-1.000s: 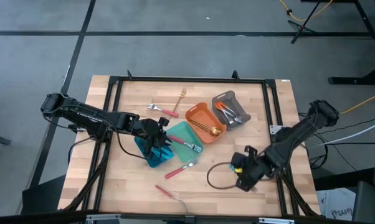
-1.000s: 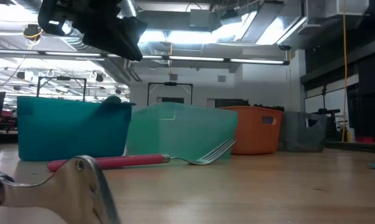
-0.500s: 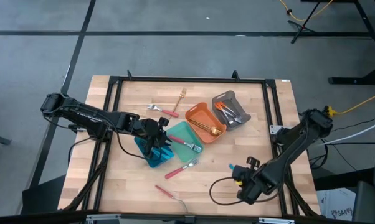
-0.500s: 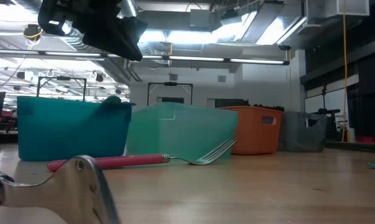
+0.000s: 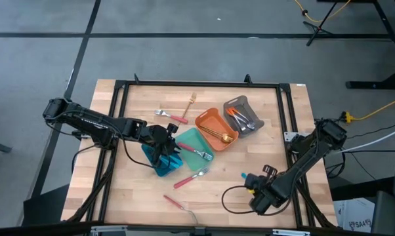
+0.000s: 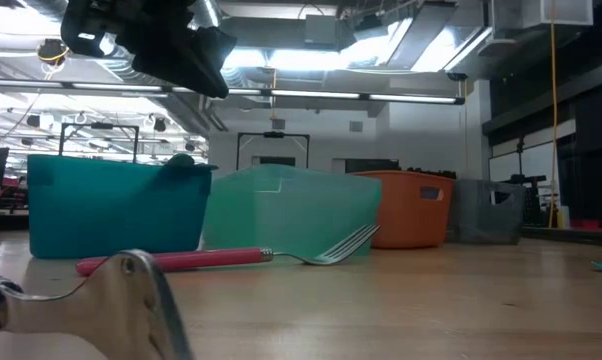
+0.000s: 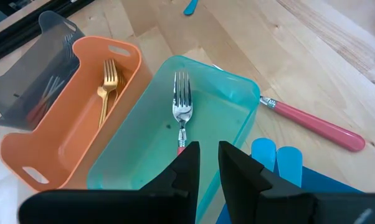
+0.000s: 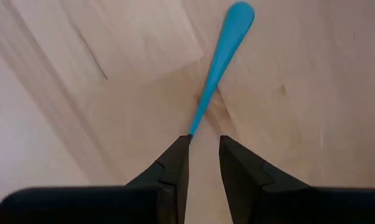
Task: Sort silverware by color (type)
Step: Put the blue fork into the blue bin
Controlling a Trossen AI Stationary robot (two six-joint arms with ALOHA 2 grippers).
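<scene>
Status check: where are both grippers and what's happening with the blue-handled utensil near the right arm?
Right gripper low over the table, fingers above the blue-handled utensil, not lifted. Left gripper over the blue tray, nothing visibly held. Nothing in the way.

Bright ceiling lights, soft shadows, blurred foreground

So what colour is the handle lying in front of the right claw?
Blue handle; right wrist view shows it best.

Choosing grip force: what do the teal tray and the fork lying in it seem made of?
The teal tray looks like thin translucent plastic: the table's wood tone shows faintly through its walls. The fork has a shiny mirror-bright head, likely polished metal, on a red handle, probably plastic or painted.
</scene>
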